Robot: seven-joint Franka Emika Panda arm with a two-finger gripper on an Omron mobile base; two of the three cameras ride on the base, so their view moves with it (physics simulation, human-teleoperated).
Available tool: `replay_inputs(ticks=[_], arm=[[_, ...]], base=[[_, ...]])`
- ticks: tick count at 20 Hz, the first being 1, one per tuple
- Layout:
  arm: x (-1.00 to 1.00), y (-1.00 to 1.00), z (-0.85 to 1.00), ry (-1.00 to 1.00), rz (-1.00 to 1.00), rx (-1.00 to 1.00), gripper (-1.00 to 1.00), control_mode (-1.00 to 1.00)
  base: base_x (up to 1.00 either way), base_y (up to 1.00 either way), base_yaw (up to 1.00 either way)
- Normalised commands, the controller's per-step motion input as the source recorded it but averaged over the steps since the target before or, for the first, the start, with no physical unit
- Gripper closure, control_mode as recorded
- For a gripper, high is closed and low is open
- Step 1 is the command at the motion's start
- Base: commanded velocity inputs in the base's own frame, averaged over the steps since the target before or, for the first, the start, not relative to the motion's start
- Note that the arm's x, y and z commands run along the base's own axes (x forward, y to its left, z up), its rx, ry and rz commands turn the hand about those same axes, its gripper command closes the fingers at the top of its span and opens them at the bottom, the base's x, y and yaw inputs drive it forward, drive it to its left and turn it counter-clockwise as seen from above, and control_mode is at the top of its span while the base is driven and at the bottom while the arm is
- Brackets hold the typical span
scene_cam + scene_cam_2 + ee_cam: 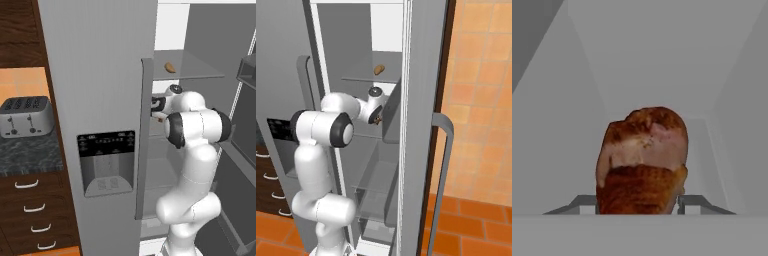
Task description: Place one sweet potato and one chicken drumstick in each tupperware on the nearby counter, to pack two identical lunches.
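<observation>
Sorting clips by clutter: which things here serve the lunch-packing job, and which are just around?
Job:
- dark red-brown chicken drumstick, between the jaws
- small tan-orange sweet potato on the upper fridge shelf

Just around:
- silver four-slot toaster
- black water dispenser panel

chicken drumstick (643,162) lower end hidden between claw (639,204) fingertips

Red-brown chicken drumstick (643,162) between hand's fingertips (689,202)
</observation>
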Motion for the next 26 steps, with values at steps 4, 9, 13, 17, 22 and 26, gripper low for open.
replay_inputs(ticks=[4, 9, 13, 17, 22, 26], arm=[[-1.00, -0.53, 0.66, -0.25, 0.00, 0.12, 1.00, -1.00], [-1.00, -0.28, 0.93, -0.08, 0.00, 0.05, 1.00, -1.00], [-1.00, -0.06, 0.93, 0.00, 0.00, 0.00, 1.00, -1.00], [-0.92, 0.12, 1.00, 0.06, 0.00, -0.01, 1.00, -1.00], [-0.75, 0.03, 1.00, 0.23, 0.00, -0.02, 1.00, -1.00], [-1.00, 0.11, 0.48, 0.19, 0.00, -0.01, 1.00, -1.00]], base=[[0.00, 0.00, 0.00], [0.00, 0.00, 0.00], [0.00, 0.00, 0.00], [0.00, 0.00, 0.00], [0.00, 0.00, 0.00], [0.00, 0.00, 0.00]])
